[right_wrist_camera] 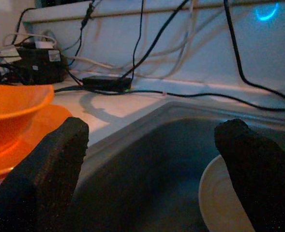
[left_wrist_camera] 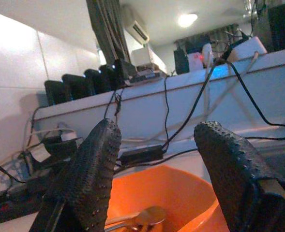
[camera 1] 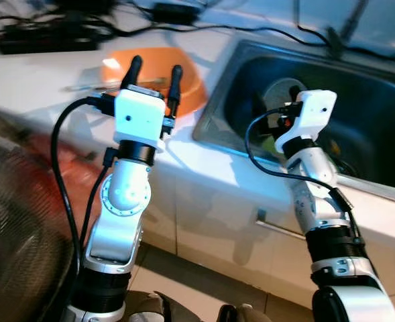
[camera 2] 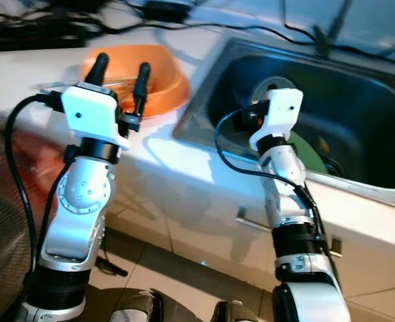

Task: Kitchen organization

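Both claws poised over bowl and sink
Head views: left claw (camera 1: 153,72), released, hovers by the orange bowl (camera 1: 190,84) on the desk (camera 1: 43,80). Wrist views: spoon (left_wrist_camera: 140,217) inside; right claw (right_wrist_camera: 152,140), released, over the sink (right_wrist_camera: 147,145) above a pale dish (right_wrist_camera: 219,203); descend squarely
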### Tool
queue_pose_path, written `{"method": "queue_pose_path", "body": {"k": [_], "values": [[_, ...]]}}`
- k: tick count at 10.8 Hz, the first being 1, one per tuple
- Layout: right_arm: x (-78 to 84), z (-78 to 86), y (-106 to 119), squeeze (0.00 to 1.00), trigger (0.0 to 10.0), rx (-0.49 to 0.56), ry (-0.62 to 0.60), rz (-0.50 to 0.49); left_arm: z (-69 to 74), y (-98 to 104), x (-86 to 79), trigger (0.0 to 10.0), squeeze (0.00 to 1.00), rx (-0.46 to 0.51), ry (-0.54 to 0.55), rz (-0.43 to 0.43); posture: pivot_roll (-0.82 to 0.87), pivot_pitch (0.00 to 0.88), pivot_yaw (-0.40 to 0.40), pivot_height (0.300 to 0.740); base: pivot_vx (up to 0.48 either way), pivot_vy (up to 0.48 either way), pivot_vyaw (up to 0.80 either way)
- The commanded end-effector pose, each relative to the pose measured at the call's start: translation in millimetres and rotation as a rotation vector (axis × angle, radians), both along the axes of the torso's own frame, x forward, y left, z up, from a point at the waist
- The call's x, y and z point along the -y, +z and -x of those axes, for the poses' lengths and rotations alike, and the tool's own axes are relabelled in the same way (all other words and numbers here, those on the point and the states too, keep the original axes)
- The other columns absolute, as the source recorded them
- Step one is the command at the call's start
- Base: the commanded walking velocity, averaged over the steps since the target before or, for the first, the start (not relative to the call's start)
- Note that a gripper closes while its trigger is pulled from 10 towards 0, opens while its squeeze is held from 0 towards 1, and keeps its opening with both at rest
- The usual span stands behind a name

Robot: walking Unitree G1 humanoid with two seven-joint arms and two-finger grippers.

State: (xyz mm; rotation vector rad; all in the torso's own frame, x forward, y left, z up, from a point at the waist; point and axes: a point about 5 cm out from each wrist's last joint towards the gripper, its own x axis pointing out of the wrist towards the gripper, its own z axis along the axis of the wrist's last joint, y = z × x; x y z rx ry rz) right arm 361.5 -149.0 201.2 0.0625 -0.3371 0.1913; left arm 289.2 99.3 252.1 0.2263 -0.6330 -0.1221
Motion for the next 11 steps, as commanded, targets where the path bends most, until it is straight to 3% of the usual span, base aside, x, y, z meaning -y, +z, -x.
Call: {"method": "queue_pose_path", "body": {"k": [1, 3, 4, 8, 10, 11], "values": [[5.0, 0.3, 1, 0.0, 10.0, 0.007, -0.009, -0.003, 3.5, 2, 3.8, 10.0, 0.0, 0.018, -0.015, -0.014, 0.09, 0.172, -0.035, 0.74, 0.0, 0.0, 0.0], [3.4, -0.3, 1, 0.0, 10.0, 0.006, -0.003, 0.001, 2.1, -9, 3.5, 10.0, 0.0, -0.013, -0.008, -0.034, 0.09, 0.165, -0.034, 0.74, 0.0, 0.0, 0.0], [3.1, -0.4, 1, 0.0, 10.0, 0.006, -0.002, 0.003, 0.4, -28, -0.2, 10.0, 0.0, -0.075, 0.005, -0.029, 0.09, 0.165, -0.034, 0.74, 0.0, 0.0, 0.0], [5.0, -0.3, 0, 0.0, 10.0, 0.006, 0.001, 0.001, 4.5, -39, -17.9, 10.0, 0.0, -0.1, 0.044, -0.056, 0.09, 0.149, -0.033, 0.74, 0.0, 0.0, 0.0], [15.5, 0.8, -5, 0.0, 10.0, -0.013, 0.016, 0.059, 12.0, -36, -20.5, 10.0, 0.0, -0.092, 0.044, -0.066, 0.1, 0.155, -0.036, 0.74, 0.0, 0.0, 0.0], [32.6, 5.2, -5, 0.0, 10.0, -0.018, 0.07, 0.086, 19.8, -34, -24.4, 10.0, 0.0, -0.085, 0.049, -0.074, 0.11, 0.165, -0.043, 0.74, 0.0, 0.0, 0.0]]}}
